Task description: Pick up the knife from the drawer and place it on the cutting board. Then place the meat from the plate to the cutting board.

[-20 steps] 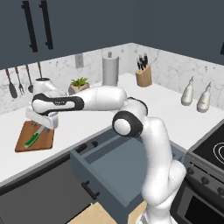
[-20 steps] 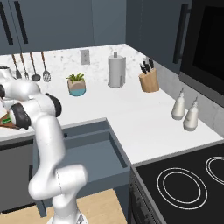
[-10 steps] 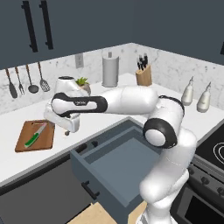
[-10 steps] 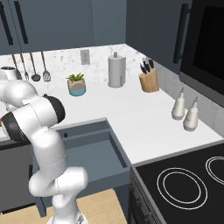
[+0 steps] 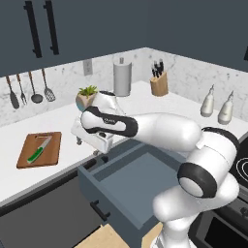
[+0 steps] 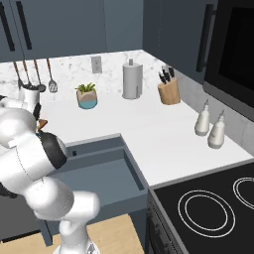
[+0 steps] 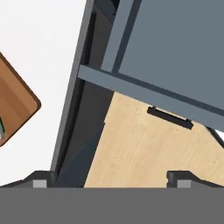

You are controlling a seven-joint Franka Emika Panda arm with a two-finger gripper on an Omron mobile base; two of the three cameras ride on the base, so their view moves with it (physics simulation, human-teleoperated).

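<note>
Along the front edge of the worktop, the drawer stands pulled out, its wide blue-grey box showing bare and its black bar handle facing the floor side. The cutting board lies flat near the worktop's front edge, well to the left of the drawer. The gripper hangs over the worktop edge between board and drawer corner, jaws spread wide with nothing between them. The knife rests on the board, green handle toward the front, blade pointing back. A plant pot, paper roll and knife block stand along the back wall.
</note>
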